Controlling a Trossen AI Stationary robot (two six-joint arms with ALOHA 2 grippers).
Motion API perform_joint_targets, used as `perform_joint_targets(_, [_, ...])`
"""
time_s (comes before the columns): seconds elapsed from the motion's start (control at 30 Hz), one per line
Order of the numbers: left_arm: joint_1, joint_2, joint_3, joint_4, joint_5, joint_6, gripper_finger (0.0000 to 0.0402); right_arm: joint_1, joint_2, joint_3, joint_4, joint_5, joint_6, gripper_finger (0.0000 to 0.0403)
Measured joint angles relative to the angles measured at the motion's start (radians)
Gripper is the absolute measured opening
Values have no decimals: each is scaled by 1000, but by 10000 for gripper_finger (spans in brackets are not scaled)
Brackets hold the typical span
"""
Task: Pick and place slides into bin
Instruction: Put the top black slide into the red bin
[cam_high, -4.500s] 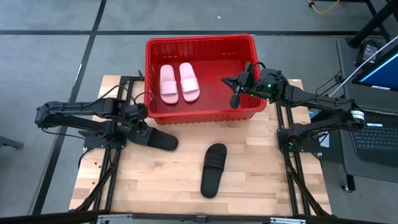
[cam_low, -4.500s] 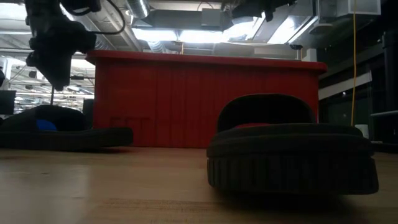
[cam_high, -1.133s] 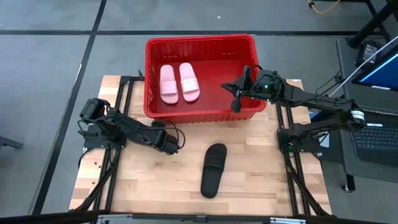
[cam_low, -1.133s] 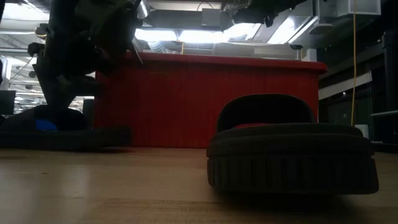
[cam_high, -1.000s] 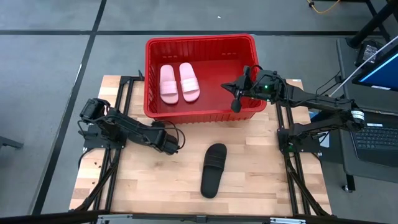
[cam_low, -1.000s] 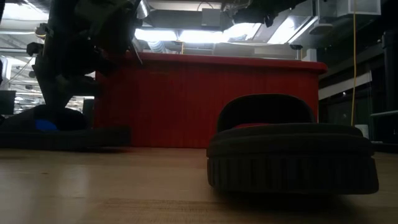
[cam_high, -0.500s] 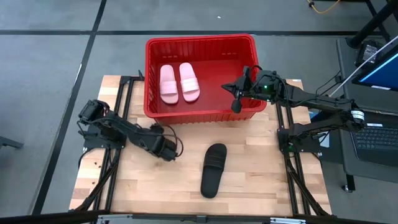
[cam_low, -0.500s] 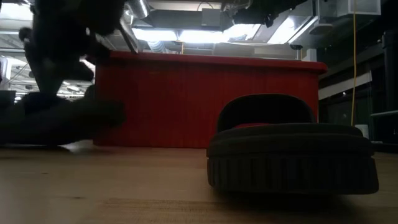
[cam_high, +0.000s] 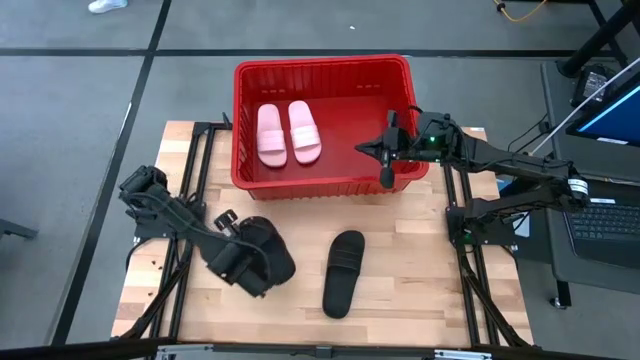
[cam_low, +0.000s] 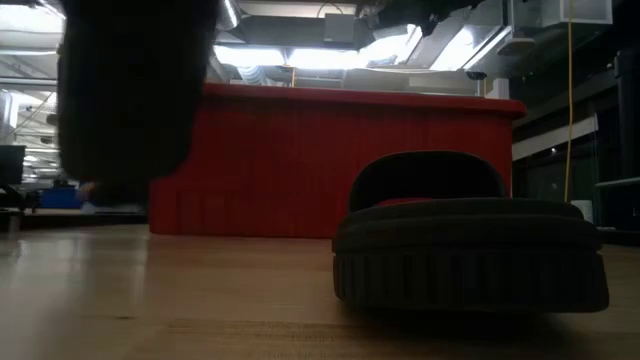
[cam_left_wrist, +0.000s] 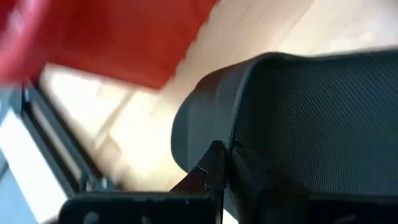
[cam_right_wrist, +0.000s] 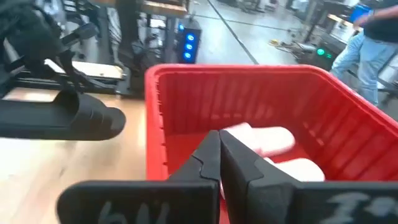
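On the left, our left gripper (cam_high: 232, 262) is clamped on a black slide (cam_high: 262, 256) and holds it lifted off the wooden table (cam_high: 400, 290), in front of the bin's near-left corner. In the left wrist view the fingers pinch the sandal's edge, a thin grip on a flexible shoe. We judge the main risk is here: if it sags or twists during the carry, it may slip free or catch the bin's (cam_high: 322, 66) thick rim and fall outside.

Moving right, the second black slide (cam_high: 343, 272) lies flat on the table, apart from the bin, not yet picked. Behind it, the red bin holds both pink slides (cam_high: 288, 132) side by side toward its left half; a low drop could land on them and bounce.

Farthest right, our right gripper (cam_high: 387, 166) hovers over the bin's right side, fingers closed on nothing, waiting. Swinging left, it could cross the incoming arm.
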Motion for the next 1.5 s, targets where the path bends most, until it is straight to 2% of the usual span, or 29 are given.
perform_joint_targets(0.2, [-49, 0, 88, 0, -152, 169, 4, 0, -42, 0, -13, -110, -49, 6])
perform_joint_targets(0.37, [-63, 0, 161, 0, -253, 242, 4, 0, -88, 0, -32, -228, -43, 6])
perform_joint_targets(0.5, [-67, 0, 215, 3, -355, 422, 4, 0, -104, 18, -44, -272, 63, 6])
perform_joint_targets(0.6, [-66, 0, 243, 6, -456, 570, 4, 0, -101, 81, -156, -271, 114, 6])
perform_joint_targets(0.73, [-64, -8, 261, 7, -589, 715, 5, 16, -73, 197, -348, -271, 47, 6])
perform_joint_targets(0.8, [-54, -16, 273, 10, -622, 764, 5, 26, -55, 252, -402, -273, 7, 6])
perform_joint_targets(0.93, [-26, -19, 304, 45, -629, 928, 6, 46, -18, 347, -475, -288, -88, 6])
perform_joint_targets(1.13, [38, -19, 341, 246, -591, 1324, 7, 46, 53, 449, -538, -307, -128, 6])
perform_joint_targets(1.37, [111, -21, 406, 454, -423, 1743, 7, 46, 124, 535, -691, -340, -267, 6])
perform_joint_targets(1.5, [164, -50, 411, 564, -317, 1928, 8, 46, 147, 592, -775, -355, -358, 6])
